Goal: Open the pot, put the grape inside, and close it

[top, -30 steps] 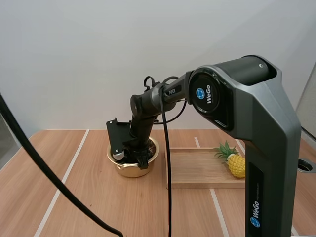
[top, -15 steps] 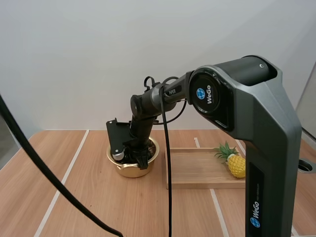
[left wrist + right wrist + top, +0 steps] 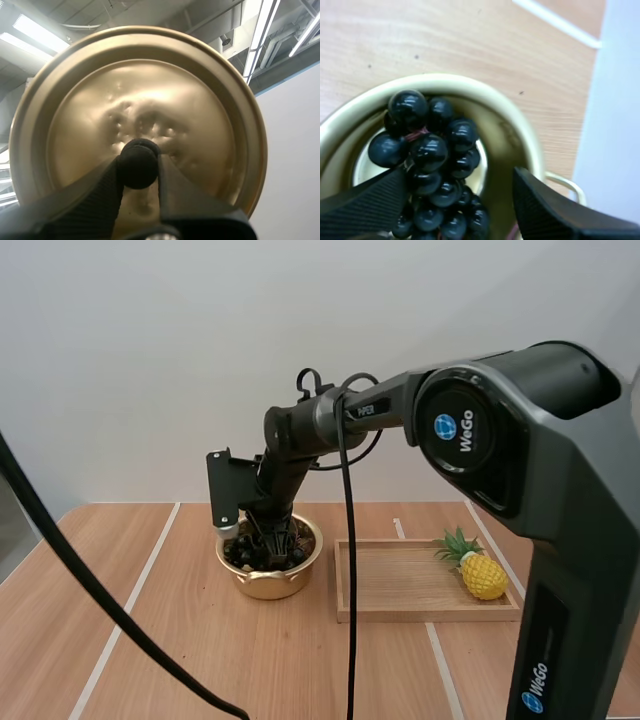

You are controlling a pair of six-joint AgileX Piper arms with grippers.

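Note:
The gold pot [image 3: 268, 578] stands lidless on the table, left of the tray. A bunch of dark grapes [image 3: 262, 550] lies inside it. My right gripper [image 3: 270, 532] hangs just above the pot's mouth. In the right wrist view its fingers [image 3: 365, 200] stand wide apart over the pot's rim [image 3: 520, 135], and the grapes [image 3: 432, 165] rest in the pot between them without being pinched. In the left wrist view my left gripper [image 3: 139, 167] is shut on the black knob [image 3: 139, 161] of the gold lid [image 3: 150, 100], which it holds up in the air.
A wooden tray [image 3: 400, 585] lies right of the pot, with a toy pineapple [image 3: 478, 572] at its right end. Bare wooden table with white lines extends to the left and in front of the pot.
My right gripper has opened and let the grapes go into the pot. It has risen a little above the rim. The left gripper still holds the lid.

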